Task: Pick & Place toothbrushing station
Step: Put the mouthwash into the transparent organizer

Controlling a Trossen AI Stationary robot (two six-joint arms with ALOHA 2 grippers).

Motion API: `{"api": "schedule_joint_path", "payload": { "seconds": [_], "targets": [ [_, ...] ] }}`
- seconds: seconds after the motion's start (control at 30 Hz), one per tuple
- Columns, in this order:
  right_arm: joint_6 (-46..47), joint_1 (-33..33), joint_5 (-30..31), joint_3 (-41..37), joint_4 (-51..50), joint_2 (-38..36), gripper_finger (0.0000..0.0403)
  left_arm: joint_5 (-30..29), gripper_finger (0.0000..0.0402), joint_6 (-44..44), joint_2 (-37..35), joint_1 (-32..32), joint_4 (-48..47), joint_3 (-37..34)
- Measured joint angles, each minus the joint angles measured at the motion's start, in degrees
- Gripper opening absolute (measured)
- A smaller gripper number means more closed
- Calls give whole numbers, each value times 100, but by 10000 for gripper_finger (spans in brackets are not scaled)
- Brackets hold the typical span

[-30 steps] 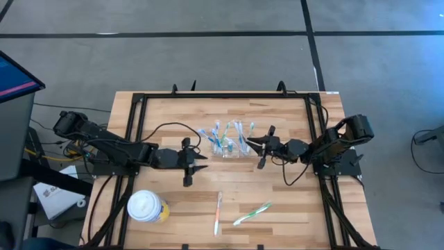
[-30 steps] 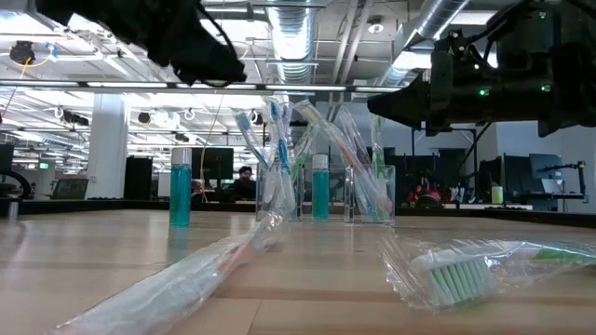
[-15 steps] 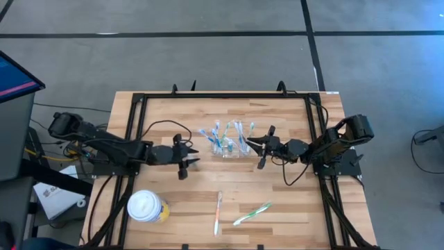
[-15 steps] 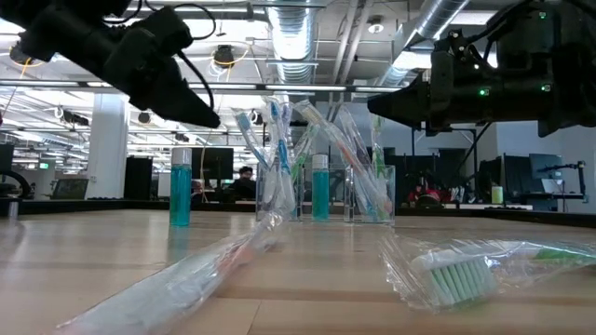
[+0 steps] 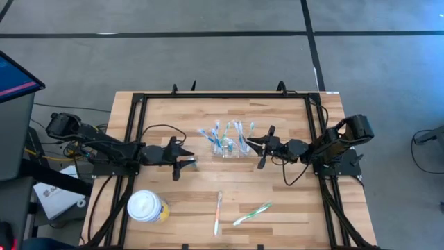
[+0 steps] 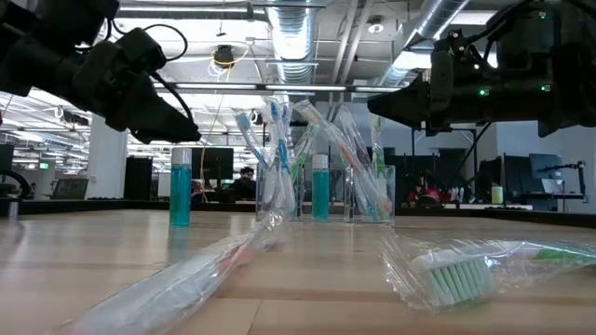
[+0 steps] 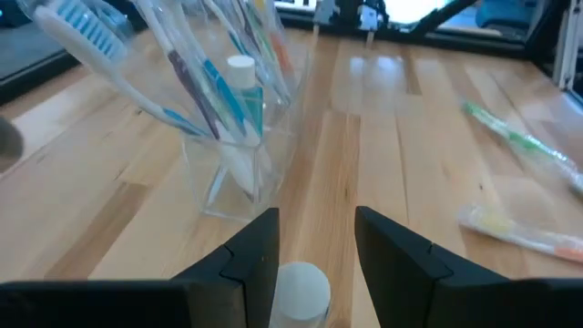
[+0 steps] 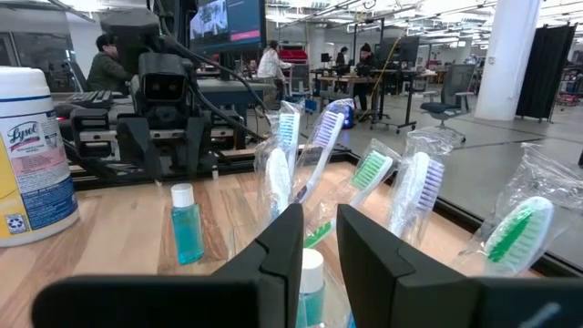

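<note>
Two grippers are flanking the clear toothbrushing station (image 5: 227,142), which is standing mid-worktop (image 5: 291,201). My right gripper (image 5: 258,154) is hanging just beside it, jaws narrowly parted and empty. My left gripper (image 5: 186,160), jaws released, is hovering over a small teal bottle (image 6: 180,191), probably lining up a grasp.

The whole pale wooden slatted table (image 5: 229,201) is seen from straight overhead. It is viewed level from tabletop height, and closely from each wrist. The clear oblong plastic toothbrush holder (image 5: 227,142) is shared by all.

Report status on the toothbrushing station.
Left gripper jaws open over small blue bottle. Right gripper jaws apart beside toothbrushing station. Station ungrasped. Wrapped toothbrushes lie clear.
</note>
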State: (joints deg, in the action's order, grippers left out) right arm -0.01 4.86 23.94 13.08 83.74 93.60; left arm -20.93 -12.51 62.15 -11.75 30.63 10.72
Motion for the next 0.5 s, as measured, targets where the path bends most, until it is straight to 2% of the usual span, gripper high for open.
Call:
{"api": "schedule_joint_path", "payload": {
  "seconds": [0.5],
  "targets": [
    [0, 0, 0, 0, 2, 0, 62, 25, 138, -11, 24, -103, 101, -212]
  ]
}}
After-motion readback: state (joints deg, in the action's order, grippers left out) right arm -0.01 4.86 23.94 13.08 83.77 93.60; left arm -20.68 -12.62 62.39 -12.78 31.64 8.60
